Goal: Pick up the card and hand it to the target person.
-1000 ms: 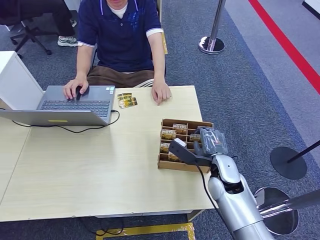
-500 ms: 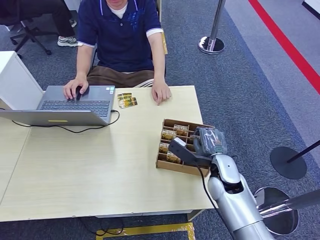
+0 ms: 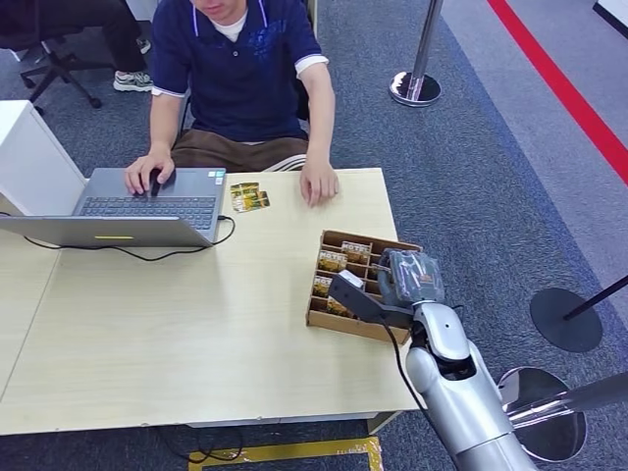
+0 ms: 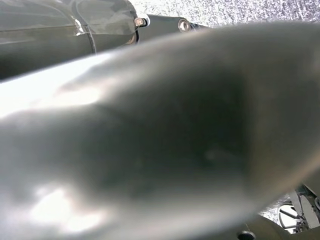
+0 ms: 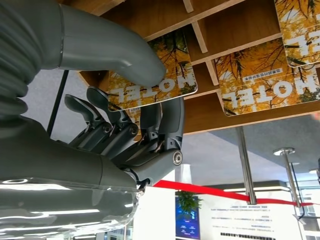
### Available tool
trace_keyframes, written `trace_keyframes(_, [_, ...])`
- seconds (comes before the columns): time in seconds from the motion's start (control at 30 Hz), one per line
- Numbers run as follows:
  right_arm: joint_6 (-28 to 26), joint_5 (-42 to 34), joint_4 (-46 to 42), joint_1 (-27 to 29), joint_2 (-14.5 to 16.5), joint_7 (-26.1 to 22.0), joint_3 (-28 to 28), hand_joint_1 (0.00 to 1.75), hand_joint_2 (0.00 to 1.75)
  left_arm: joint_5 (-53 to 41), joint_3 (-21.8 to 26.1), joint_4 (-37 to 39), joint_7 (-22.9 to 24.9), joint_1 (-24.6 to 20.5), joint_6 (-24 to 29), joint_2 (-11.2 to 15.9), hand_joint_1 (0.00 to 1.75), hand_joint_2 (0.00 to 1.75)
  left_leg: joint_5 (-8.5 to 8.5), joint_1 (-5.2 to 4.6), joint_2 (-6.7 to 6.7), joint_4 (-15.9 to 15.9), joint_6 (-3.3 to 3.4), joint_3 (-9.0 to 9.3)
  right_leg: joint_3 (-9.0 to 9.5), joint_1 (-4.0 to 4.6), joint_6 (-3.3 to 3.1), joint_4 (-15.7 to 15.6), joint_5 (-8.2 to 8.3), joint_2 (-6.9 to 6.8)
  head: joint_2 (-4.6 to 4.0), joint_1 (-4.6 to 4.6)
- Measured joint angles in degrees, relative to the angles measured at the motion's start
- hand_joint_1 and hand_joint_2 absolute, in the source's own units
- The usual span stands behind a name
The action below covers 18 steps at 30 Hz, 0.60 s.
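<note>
Pinching a card [image 5: 166,70] in the wooden tray [image 3: 334,316], right hand [image 5: 124,125] (grip clear from the wrist, hidden from head view).

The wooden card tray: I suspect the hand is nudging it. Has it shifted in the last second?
Yes. The wooden tray has turned a little on the table, its far side shifting slightly right, with the right hand at it.

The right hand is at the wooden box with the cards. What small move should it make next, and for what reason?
Probably lift the card straight up out of the wooden box. In the right wrist view the right hand has its thumb on the card's printed face and its fingers curled under the edge, so it seems pinched already, yet the card is still within its compartment. The person waits across the table.
</note>
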Motion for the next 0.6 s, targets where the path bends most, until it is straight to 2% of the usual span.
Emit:
trace_keyframes(0.33, [-1.2, -1.4, -1.3, 0.1, 0.0, -1.2, 0.2, 1.7, 1.75, 0.0, 0.0, 0.0, -0.8, 0.0, -0.7, 0.0, 0.0, 0.0, 0.0, 0.0, 0.0, 0.0, 0.0, 0.0, -0.01, 0.0, 0.0, 0.0, 0.0, 0.0, 0.0, 0.01])
trace_keyframes(0.6, [-2.0, -3.0, -10.8, 0.3, -1.0, -2.6, 0.0, 1.64, 1.75, 0.5, 0.0, 0.0, -0.6, 0.0, -0.7, 0.1, 0.0, 0.0, 0.0, -0.01, 0.0, 0.0, 0.01, 0.0, -0.02, 0.0, 0.0, 0.0, 0.0, 0.01, 0.0, 0.0])
